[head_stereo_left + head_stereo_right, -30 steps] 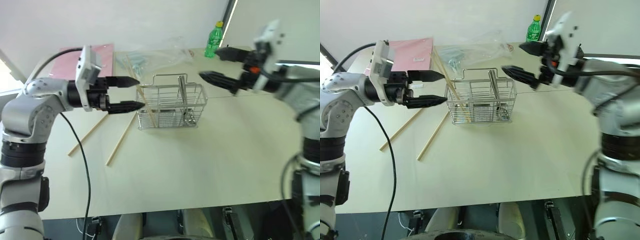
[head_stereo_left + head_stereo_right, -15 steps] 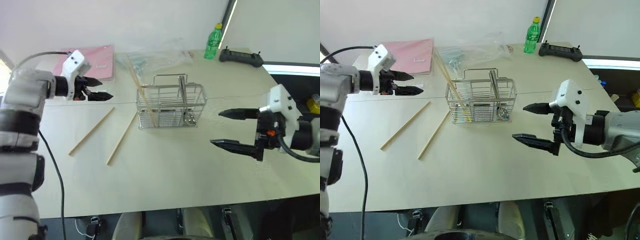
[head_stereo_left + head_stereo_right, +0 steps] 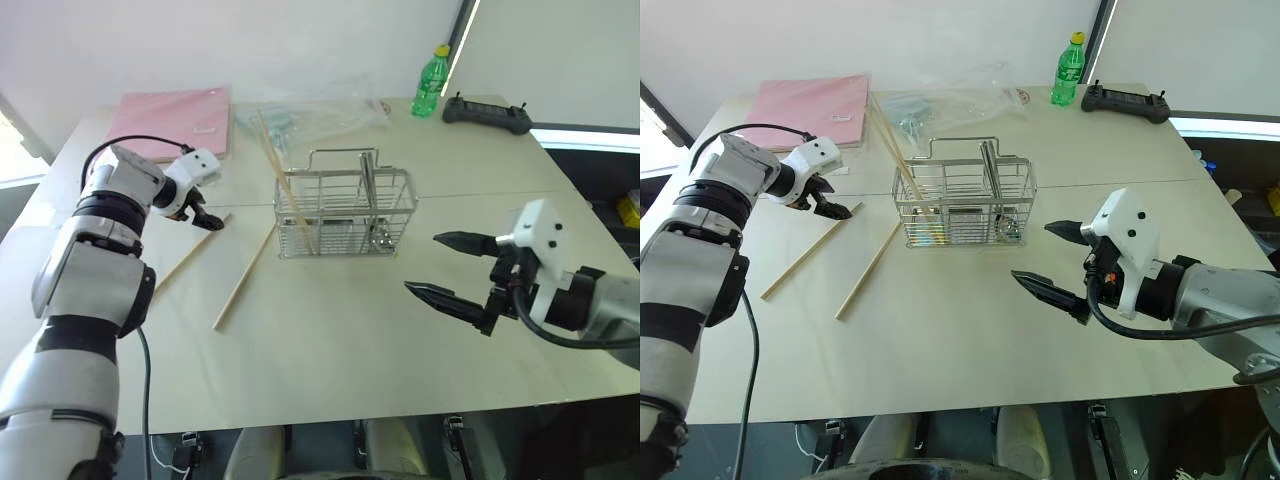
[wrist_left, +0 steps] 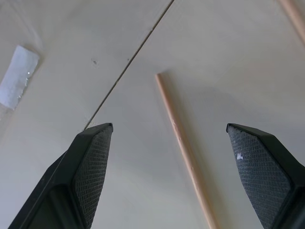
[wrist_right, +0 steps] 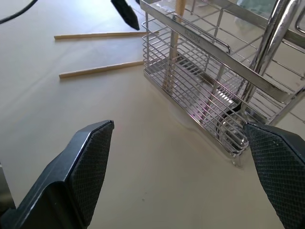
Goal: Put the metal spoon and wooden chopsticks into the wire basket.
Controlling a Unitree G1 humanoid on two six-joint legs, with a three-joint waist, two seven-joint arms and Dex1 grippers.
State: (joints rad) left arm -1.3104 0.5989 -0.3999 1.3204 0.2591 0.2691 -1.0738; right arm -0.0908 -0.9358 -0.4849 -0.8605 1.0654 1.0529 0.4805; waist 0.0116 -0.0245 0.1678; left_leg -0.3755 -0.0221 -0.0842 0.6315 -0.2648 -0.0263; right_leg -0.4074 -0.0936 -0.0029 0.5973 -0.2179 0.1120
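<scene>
Wire basket (image 3: 343,214) sits upper centre of frame on the table (image 3: 330,340); one chopstick (image 3: 287,203) leans inside its left part, spoon (image 3: 378,237) low in the right part. Two more chopsticks (image 3: 243,278) lie flat left of basket. Left gripper (image 3: 208,217), jaws wide, empty, hangs right over the leftmost stick's (image 4: 183,151) far end. Right gripper (image 3: 446,266), wide & empty, lower right, apart from basket.

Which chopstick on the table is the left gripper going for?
Start at the wire basket mid-table; two loose wooden chopsticks lie on its left. The target chopstick is the one farther from the basket, its far end under the open jaws of the left gripper. The nearer chopstick has nothing over it.
</scene>
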